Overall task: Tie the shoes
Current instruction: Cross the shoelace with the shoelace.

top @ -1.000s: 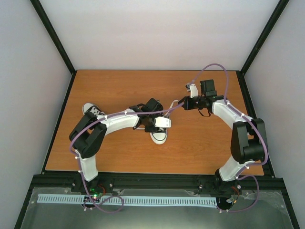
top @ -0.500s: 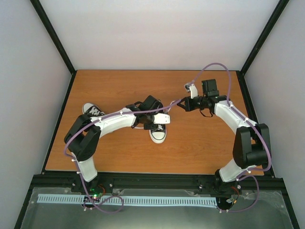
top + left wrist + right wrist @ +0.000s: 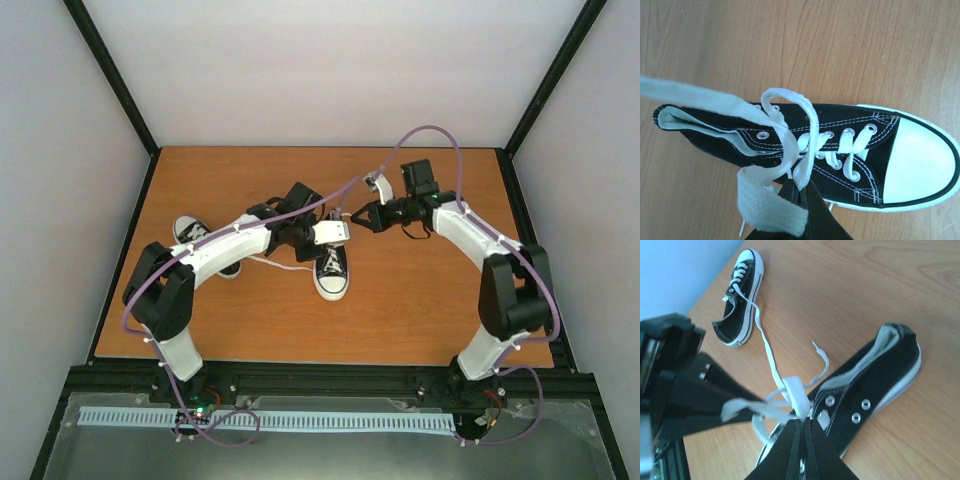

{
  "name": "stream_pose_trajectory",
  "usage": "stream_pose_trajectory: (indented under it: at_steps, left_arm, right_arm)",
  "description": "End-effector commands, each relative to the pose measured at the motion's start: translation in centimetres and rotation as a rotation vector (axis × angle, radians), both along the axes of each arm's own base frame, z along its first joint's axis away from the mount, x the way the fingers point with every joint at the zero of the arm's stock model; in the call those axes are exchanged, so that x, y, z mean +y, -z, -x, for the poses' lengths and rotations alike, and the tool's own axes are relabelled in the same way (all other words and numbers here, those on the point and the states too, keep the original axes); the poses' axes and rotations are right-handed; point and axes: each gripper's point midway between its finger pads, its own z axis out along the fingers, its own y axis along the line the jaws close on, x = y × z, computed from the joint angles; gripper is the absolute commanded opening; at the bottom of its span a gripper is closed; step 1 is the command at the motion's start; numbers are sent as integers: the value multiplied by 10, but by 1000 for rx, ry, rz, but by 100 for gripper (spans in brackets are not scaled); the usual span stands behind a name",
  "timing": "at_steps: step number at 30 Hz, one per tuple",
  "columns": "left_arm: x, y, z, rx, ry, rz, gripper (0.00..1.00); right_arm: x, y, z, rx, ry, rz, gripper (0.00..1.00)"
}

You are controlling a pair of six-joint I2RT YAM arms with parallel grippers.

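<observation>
One of the shoes [image 3: 332, 275] stands in the middle of the table, white toe cap [image 3: 920, 165] toward the arms. From above, my left gripper [image 3: 326, 243] hangs over its lacing, shut on a white lace [image 3: 807, 165] that loops up from the eyelets. My right gripper [image 3: 353, 216] is just right of the shoe's heel end, shut on a folded loop of lace [image 3: 799, 396]. The two laces cross between the grippers. The second shoe [image 3: 194, 232] lies at the left, partly hidden by the left arm; the right wrist view shows it whole [image 3: 740, 295].
A loose lace [image 3: 765, 347] trails over the wood from the second shoe toward the middle shoe. Black frame rails [image 3: 130, 250] run along the table's left and right edges. Purple cables arc over both arms.
The left gripper has shut on the lace. The left gripper has shifted a little toward the back, and the right one has shifted left, closing in on it. The shoe now shows more fully.
</observation>
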Motion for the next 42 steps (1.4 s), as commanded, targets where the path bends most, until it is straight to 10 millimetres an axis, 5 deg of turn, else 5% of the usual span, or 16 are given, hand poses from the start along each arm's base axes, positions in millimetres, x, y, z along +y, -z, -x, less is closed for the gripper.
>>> stream_pose_trajectory:
  at_steps: [1,6,14,19,24,28,37,42]
  left_arm:
    - [-6,-27,7,45,1,97,1]
    - [-5,-39,1,55,-22,138,1]
    - [-5,-41,10,99,-14,158,1]
    - [-6,-41,7,89,-21,165,1]
    - [-9,-43,2,79,-27,178,1]
    - [-10,-39,-2,81,-39,174,1]
    - [-11,-35,-7,110,-58,189,1]
    - [-14,-33,-11,130,-60,198,1]
  right_arm:
    - [19,4,-15,20,-72,-30,3]
    - [45,35,16,96,-240,41,3]
    - [36,67,43,173,-277,92,5]
    - [33,56,38,129,-273,129,16]
    - [5,40,20,65,-147,206,36]
    - [-12,30,14,-1,-74,267,38]
    - [0,-6,35,-304,-157,141,39]
    - [49,-6,86,-853,-468,170,40]
